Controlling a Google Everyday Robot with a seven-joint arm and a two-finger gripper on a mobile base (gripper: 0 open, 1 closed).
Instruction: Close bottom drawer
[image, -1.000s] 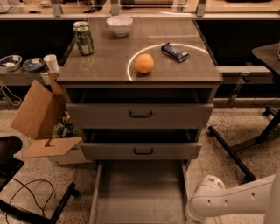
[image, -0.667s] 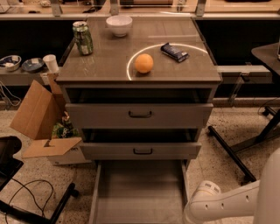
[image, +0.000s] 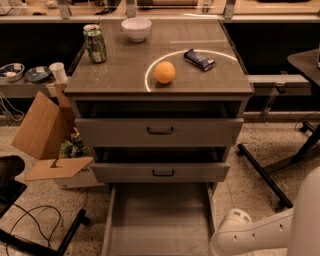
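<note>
The grey cabinet (image: 159, 85) has all three drawers open. The bottom drawer (image: 159, 220) is pulled far out towards me. Its long plain grey tray runs off the bottom edge of the view, so its front panel and handle are out of view. The middle drawer (image: 161, 172) and the top drawer (image: 160, 131) are each pulled out a little. My white arm (image: 250, 236) reaches in from the bottom right, its rounded joint beside the tray's right side rail. My gripper is out of view, below the bottom edge.
On the cabinet top stand an orange (image: 164, 72), a dark snack bar (image: 199, 59), a white bowl (image: 136, 28) and a green can (image: 94, 43). An open cardboard box (image: 50, 137) sits left of the cabinet. Black table legs (image: 270, 170) stand at the right, and cables (image: 30, 225) lie at bottom left.
My white arm has sunk lower in the bottom right corner and shifted slightly left. The drawers have not moved.
</note>
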